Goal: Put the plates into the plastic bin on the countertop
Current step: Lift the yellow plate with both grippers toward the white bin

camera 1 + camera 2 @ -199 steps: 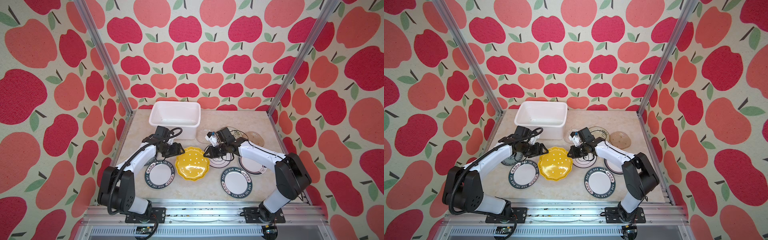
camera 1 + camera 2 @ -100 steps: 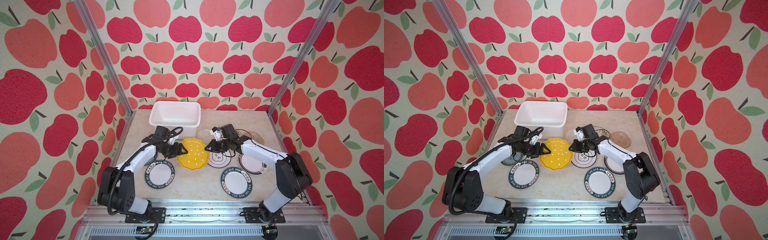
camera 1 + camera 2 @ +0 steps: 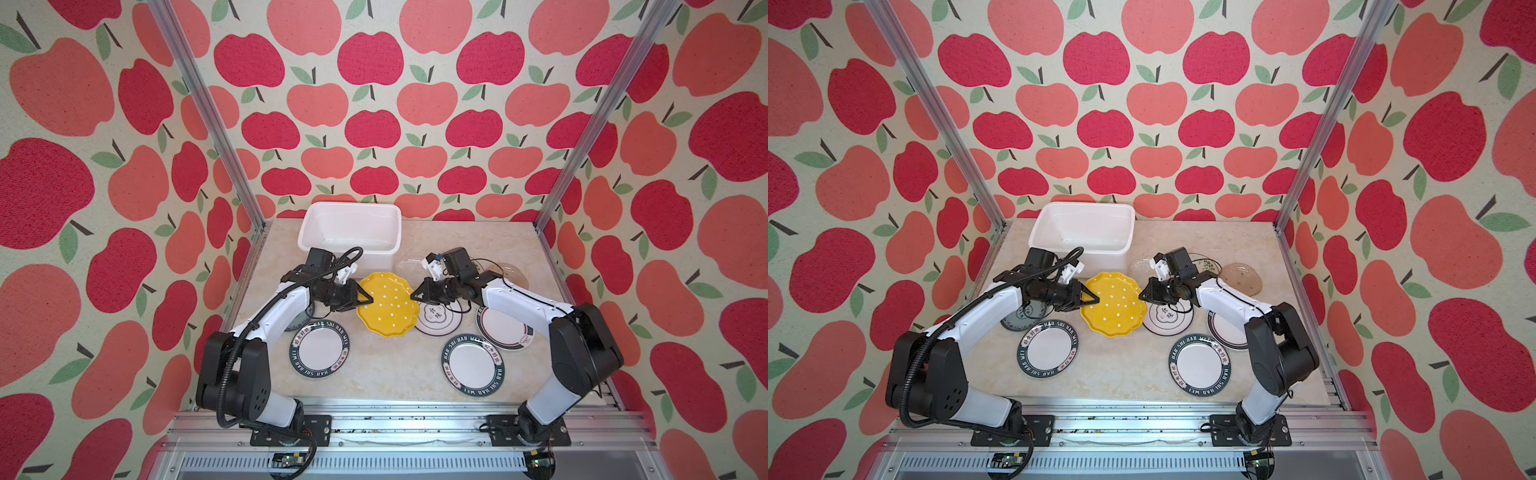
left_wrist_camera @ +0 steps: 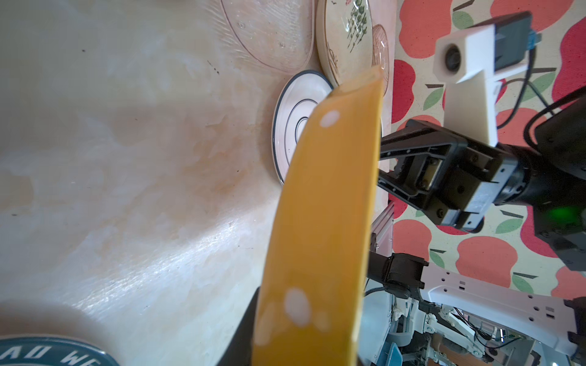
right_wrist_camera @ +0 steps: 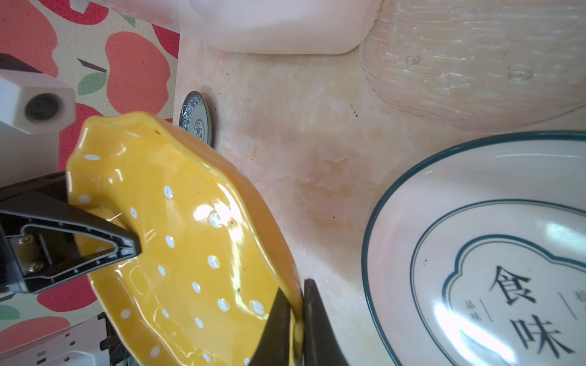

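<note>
Plates, nearest first: white round plate w/ dark green lettered rim [image 3: 319, 350] lies flat on the beige marble-look countertop [image 3: 386, 376], on the near side of the L gripper [image 3: 368, 300]. Its twin plate [image 3: 473, 366] lies on the near side of the R gripper [image 3: 413, 297]. Rims read "HAO SHI HAO WEI" in both top views; left wrist view catches only "AO WE".

Btwn the grippers: yellow scalloped white-dotted plate [image 3: 388, 307], off the counter & tilted. R gripper is clamped on its rim; right wrist view shows both fingers [image 5: 317, 323] pinching the edge. L gripper grips the opposite rim, jaws narrow. Its top finger [image 5: 95, 244] lies flat on the dotted face; the other sits under the plate in left wrist view.

Just beside R gripper, lower down: white plate w/ thin green rings & cloud-shaped emblem [image 3: 438, 320]. Right wrist view reads "食味" on it, w/ smaller chars beside, blurred. Under R forearm: another dark-rimmed white plate [image 3: 503, 332]. Under L forearm: small round plate [image 3: 1025, 318]; right wrist view alone shows this plate [image 5: 195, 118] has a blue-and-white pattern.

Beyond R gripper: clear ribbed glass plate [image 5: 475, 63], cream leaf-painted plate [image 4: 345, 38] (leaves plain only in left wrist view), brown glass plate [image 3: 1241, 278]. Beyond L gripper: white rectangular plastic bin [image 3: 353, 218], rolled rim, upright.
</note>
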`<control>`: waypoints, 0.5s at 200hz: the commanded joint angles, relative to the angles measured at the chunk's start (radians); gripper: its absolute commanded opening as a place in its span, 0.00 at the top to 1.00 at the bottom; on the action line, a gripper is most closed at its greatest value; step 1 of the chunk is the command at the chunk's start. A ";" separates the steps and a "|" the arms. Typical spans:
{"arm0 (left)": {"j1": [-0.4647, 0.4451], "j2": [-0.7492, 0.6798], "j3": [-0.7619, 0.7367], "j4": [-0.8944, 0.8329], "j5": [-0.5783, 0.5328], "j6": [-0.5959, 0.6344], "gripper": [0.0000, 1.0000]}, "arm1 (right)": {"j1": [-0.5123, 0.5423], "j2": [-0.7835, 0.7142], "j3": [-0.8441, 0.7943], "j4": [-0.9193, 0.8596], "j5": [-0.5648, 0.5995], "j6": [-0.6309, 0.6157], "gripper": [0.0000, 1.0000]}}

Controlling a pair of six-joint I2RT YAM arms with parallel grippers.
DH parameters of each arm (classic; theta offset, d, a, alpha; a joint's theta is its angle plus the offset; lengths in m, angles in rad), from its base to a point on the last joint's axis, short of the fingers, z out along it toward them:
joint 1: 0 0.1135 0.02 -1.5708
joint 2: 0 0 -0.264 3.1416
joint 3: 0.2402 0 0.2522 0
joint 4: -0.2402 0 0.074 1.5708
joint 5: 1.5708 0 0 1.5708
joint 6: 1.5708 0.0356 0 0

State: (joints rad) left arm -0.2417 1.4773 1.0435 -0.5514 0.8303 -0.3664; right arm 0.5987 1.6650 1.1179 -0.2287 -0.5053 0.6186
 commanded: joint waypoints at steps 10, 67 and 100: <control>0.003 -0.005 0.007 0.002 -0.020 -0.011 0.90 | 0.005 -0.025 0.022 0.184 -0.104 0.086 1.00; 0.024 -0.007 0.048 -0.004 0.010 -0.028 1.00 | -0.029 -0.029 -0.042 0.359 -0.149 0.183 0.59; 0.028 -0.020 0.105 -0.033 0.029 -0.030 1.00 | -0.048 -0.055 -0.085 0.442 -0.185 0.203 0.38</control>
State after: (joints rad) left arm -0.2153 1.4784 1.0698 -0.5652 0.8051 -0.3882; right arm 0.5617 1.6569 1.0512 0.0647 -0.6060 0.7769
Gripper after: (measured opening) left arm 0.240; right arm 0.583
